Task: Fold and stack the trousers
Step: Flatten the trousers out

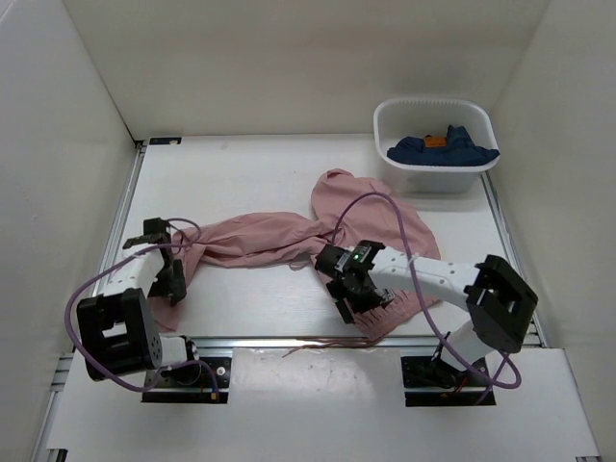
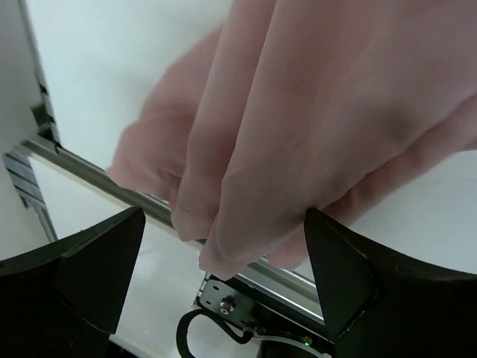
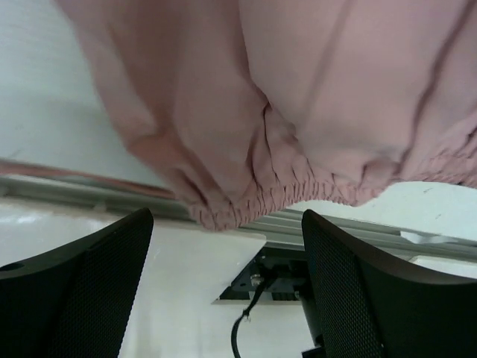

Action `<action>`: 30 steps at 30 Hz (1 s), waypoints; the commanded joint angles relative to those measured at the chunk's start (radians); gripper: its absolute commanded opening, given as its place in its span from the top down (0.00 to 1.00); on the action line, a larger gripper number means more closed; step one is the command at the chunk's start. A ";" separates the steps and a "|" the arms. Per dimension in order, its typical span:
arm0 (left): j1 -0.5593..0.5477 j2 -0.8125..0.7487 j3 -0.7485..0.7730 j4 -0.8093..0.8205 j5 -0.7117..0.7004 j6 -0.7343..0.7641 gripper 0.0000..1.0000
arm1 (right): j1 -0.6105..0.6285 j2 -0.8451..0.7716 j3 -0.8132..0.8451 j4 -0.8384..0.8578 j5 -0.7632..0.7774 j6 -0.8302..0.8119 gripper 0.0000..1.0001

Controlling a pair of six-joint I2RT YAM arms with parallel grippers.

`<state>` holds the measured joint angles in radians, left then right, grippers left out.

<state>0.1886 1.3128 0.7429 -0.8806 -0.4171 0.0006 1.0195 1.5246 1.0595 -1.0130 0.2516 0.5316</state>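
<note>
**On the table: pink trousers lie loose between two wide-spread grippers**

Across the middle of the white table [image 1: 241, 173] the trousers [image 1: 279, 236] lie crumpled and unfolded. They run in a long wrinkled band from the left side over to the right of centre. One bunched part reaches back toward the white bin [image 1: 435, 179] at the far right corner. Another part drops to the near edge, where the gathered waistband [image 3: 283, 195] shows in the right wrist view. A thin pink drawstring [image 1: 322, 341] trails along the near rail.

At the left end of the cloth sits the left gripper [image 1: 166, 258]. Its fingers [image 2: 82, 276] stand far apart. A folded pink edge sits in the gap between them, above the metal rail, and the jaws are not closed on it.

Over the near right part of the trousers sits the right gripper [image 1: 345, 287]. Its fingers [image 3: 82, 283] are also spread wide. The puckered waistband edge hangs in the gap without being pinched.

Inside the bin lies a dark blue garment [image 1: 462, 154] with an orange tag [image 1: 436, 141], well apart from the trousers.
</note>
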 commanded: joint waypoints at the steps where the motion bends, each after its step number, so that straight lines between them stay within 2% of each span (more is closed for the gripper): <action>1: 0.025 0.009 -0.046 0.037 0.000 -0.001 0.02 | 0.013 0.042 -0.053 0.053 0.021 0.109 0.15; 5: 0.090 0.049 -0.045 0.061 0.020 -0.001 0.29 | 0.004 0.094 -0.089 0.097 0.069 0.133 0.15; 6: 0.091 0.063 -0.034 0.071 0.020 -0.001 0.48 | 0.004 0.094 -0.111 0.123 0.084 0.133 0.15; 7: 0.101 0.063 -0.021 0.071 0.020 -0.001 0.59 | 0.004 0.103 -0.122 0.140 0.084 0.133 0.15; 9: 0.110 0.072 -0.010 0.092 0.020 -0.001 0.86 | -0.005 0.126 -0.142 0.186 0.072 0.133 0.25; 10: 0.126 0.072 0.007 0.092 0.020 -0.001 0.86 | -0.006 0.144 -0.151 0.186 0.072 0.133 0.31; 11: 0.156 0.081 0.022 0.092 0.020 -0.001 0.86 | -0.006 0.144 -0.151 0.186 0.072 0.142 0.48; 14: 0.228 0.082 0.116 0.103 0.020 -0.001 0.86 | -0.030 0.155 -0.141 0.119 0.132 0.169 0.80; 15: 0.288 0.082 0.151 0.103 0.020 -0.001 0.86 | -0.063 0.137 -0.141 0.093 0.156 0.185 0.94; 16: 0.319 0.082 0.232 0.103 0.020 -0.001 0.86 | -0.087 0.094 -0.141 0.035 0.210 0.185 1.00; 18: 0.389 0.082 0.318 0.103 0.020 -0.001 0.86 | -0.182 -0.010 -0.164 -0.018 0.259 0.200 1.00; 22: 0.430 0.091 0.534 0.045 0.031 -0.001 0.86 | -0.379 -0.216 -0.176 -0.093 0.288 0.151 1.00; 23: 0.430 0.100 0.556 0.031 0.043 -0.001 0.86 | -0.444 -0.248 -0.176 -0.114 0.288 0.131 1.00; 25: 0.430 0.100 0.587 0.012 0.054 -0.001 0.86 | -0.493 -0.314 -0.161 -0.139 0.297 0.082 1.00; 30: 0.367 0.172 0.613 -0.008 0.054 -0.001 0.86 | -0.598 -0.327 -0.104 -0.164 0.292 -0.001 1.00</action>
<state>0.5880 1.4429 1.3380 -0.8486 -0.3737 0.0013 0.4568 1.1923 0.9211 -1.1133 0.5072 0.5991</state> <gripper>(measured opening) 0.157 0.015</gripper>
